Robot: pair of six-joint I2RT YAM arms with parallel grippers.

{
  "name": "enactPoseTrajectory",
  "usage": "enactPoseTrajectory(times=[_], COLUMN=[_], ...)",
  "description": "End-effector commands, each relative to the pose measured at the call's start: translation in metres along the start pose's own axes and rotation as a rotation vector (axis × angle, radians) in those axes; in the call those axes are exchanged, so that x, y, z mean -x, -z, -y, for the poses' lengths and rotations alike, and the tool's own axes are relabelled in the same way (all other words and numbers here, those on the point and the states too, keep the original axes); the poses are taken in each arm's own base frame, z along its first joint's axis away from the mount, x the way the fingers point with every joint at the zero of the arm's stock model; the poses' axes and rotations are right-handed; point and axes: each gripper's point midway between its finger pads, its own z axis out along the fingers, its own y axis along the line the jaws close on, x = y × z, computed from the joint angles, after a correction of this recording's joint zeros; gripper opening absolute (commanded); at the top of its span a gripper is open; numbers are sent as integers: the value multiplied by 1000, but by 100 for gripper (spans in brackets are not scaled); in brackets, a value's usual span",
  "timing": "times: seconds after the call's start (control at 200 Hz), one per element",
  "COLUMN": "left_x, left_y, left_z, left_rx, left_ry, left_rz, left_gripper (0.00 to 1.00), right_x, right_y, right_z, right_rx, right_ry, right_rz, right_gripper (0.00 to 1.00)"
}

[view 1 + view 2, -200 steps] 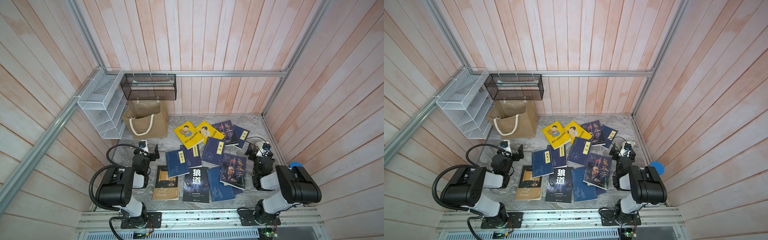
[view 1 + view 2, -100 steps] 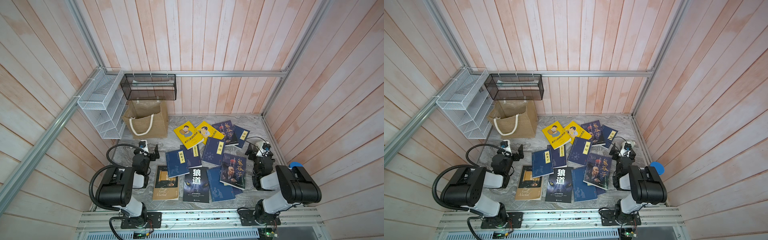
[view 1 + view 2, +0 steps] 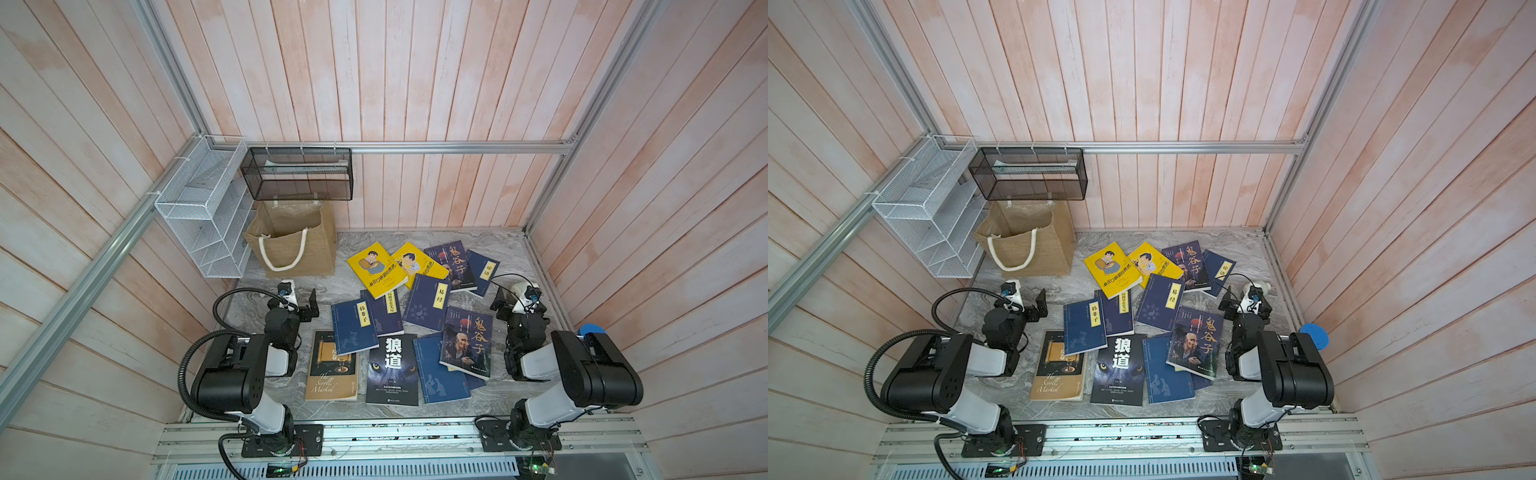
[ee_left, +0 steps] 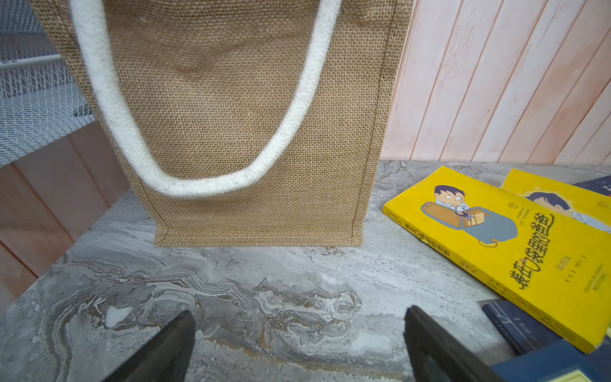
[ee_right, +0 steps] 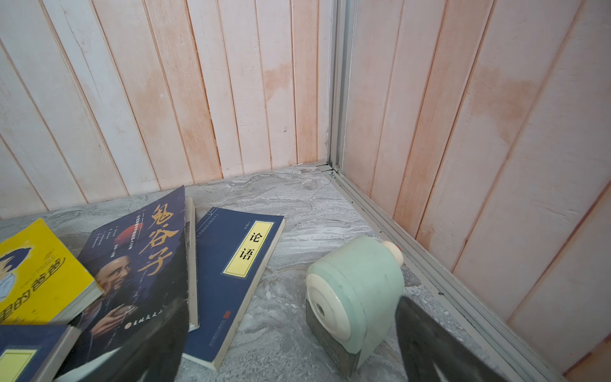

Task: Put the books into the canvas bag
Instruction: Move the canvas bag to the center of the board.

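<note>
Top views: a tan burlap canvas bag [image 3: 318,249] with white rope handles stands upright and open-mouthed in the far left corner of the grey marbled counter [image 3: 507,245], directly under a black wire-mesh basket [image 3: 297,174]. About a dozen thin paperback books [image 3: 424,309] lie flat and overlapping mid-counter, and none shows inside the bag. Readable covers: black wolf-eye book [image 3: 392,370], "狼道"; tan book [image 3: 332,374], "The Scroll Marked"; dark portrait book [image 3: 467,347], "鬼谷子"; navy book [image 3: 355,328], labelled "韩非子". Likely trouble: overlapping covers may lift in pairs or bend, and the basket overhead leaves little room to drop a book in.

Left wrist view: the left tool [image 4: 297,344] is spread wide and empty, low over bare counter, facing the bag's front. A yellow cartoon-cover book [image 4: 515,251] reads "装在口袋里的爸爸". A push on the soft wall could tip or fold the bag.

Right wrist view: the right tool [image 5: 291,330] is spread and empty. A mint-green pencil sharpener [image 5: 355,297] sits just ahead, within its spread, so closing here could catch that instead. A navy paperback [image 5: 231,281] is labelled "论语".
</note>
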Motion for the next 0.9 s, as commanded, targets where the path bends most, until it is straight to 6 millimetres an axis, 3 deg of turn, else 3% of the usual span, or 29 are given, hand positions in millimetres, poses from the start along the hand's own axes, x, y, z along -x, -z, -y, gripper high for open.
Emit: enactPoseTrajectory(times=[0.0, 0.19, 0.29, 0.395, 0.54, 0.725, 0.82, 0.895], left_x=[13, 13, 15, 29, 48, 101, 133, 157], left_y=[-2, -2, 1, 11, 2, -11, -30, -49], left_z=[-3, -3, -3, 2, 5, 15, 20, 27], left_rx=[13, 10, 10, -16, -28, -67, -76, -76], left_ry=[-16, -13, -13, -24, -29, 5, 8, -11], left_rz=[39, 39, 48, 77, 32, 85, 68, 41], left_gripper=[100, 100, 100, 100, 100, 100, 100, 100], right_x=[-2, 0, 7, 18, 37, 64, 80, 80], right_y=[0, 0, 13, 31, 37, 15, -1, -13], right_z=[1, -1, -4, 5, -9, -38, -52, -65], right_rx=[-9, 0, 32, 3, 31, 47, 32, 38], right_ry=[2, 3, 7, -20, 34, 97, 92, 81], right_rz=[-9, 1, 50, 111, 146, 95, 58, -25], right_gripper=[98, 98, 98, 98, 98, 98, 98, 98])
